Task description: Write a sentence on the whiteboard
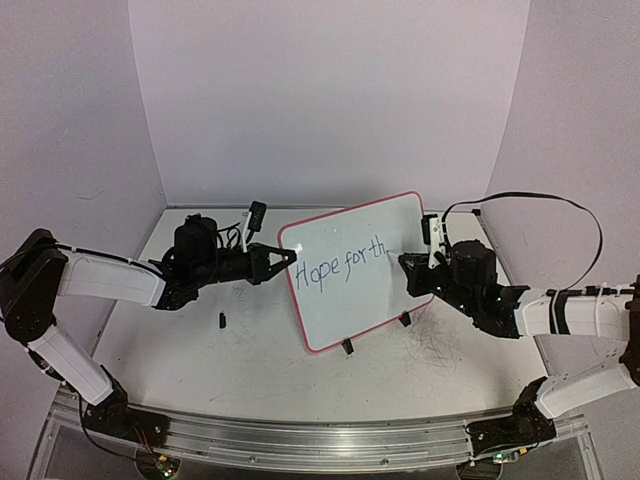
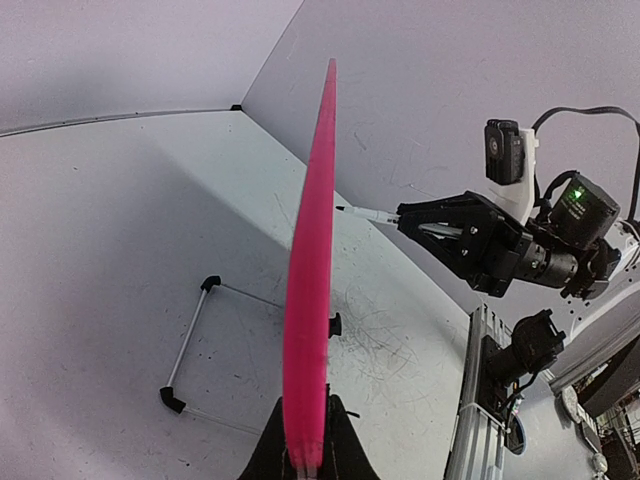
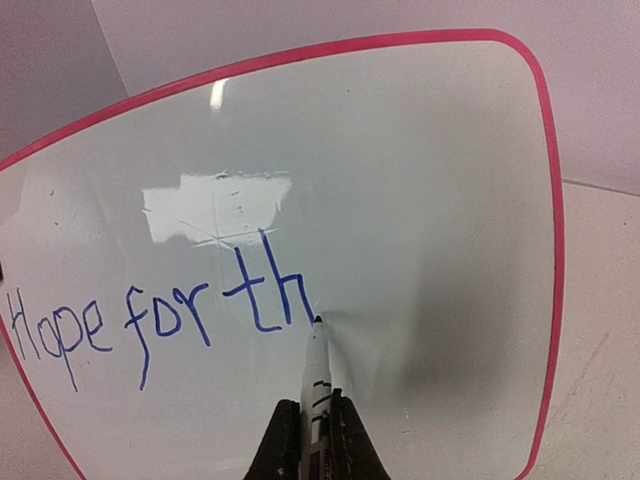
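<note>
The whiteboard [image 1: 372, 300] stands tilted on the table, red-pink rim all round. My left gripper [image 1: 291, 257] is shut on its left edge. In the left wrist view the board shows edge-on as a pink strip [image 2: 310, 280] between the jaws of my left gripper [image 2: 305, 455]. The sentence [image 1: 343, 268] reads "Hope for th" in blue [image 3: 150, 320]. My right gripper [image 3: 315, 432] is shut on a white marker [image 3: 318, 365]. The marker's tip touches the board at the foot of the "h". From above, my right gripper [image 1: 408, 264] sits at the board's right side.
A small black cap [image 1: 221, 320] lies on the table left of the board. A thin wire stand [image 2: 190, 345] lies flat behind the board. Old pen scribbles [image 1: 435, 345] mark the table. An aluminium rail [image 1: 320, 440] runs along the near edge, and pale walls close the back.
</note>
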Motion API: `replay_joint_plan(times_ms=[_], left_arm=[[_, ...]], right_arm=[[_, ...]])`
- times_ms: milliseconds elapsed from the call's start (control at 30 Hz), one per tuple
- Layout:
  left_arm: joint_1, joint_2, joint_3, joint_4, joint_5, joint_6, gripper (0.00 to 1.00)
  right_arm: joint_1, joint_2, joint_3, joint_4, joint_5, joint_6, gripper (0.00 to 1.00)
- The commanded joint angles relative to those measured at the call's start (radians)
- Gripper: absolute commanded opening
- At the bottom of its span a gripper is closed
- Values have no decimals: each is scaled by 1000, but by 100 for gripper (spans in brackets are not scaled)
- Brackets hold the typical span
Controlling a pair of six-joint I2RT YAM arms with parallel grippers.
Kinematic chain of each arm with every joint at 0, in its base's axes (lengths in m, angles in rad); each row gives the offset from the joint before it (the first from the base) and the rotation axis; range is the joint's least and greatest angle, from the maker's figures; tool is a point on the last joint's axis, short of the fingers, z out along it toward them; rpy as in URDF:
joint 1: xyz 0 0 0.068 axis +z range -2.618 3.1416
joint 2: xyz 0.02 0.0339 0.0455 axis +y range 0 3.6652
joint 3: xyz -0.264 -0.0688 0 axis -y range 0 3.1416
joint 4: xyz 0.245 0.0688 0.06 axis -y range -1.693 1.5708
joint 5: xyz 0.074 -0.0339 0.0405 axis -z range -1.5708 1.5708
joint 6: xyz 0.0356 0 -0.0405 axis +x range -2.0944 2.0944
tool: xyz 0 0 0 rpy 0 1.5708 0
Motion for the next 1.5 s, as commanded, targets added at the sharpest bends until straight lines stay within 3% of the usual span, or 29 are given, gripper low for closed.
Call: replay_joint_plan(times_ms=[0, 900, 1467], left_arm=[[6, -23, 13, -20, -45, 73, 0], [6, -27, 11, -23, -45, 73, 0], [6, -23, 13, -23, -46, 74, 0]], right_arm=[[-6, -1, 58, 31, -8, -10, 0], [-22, 42, 51, 40, 62, 20, 0], [-24, 60, 74, 90, 0, 8, 0]])
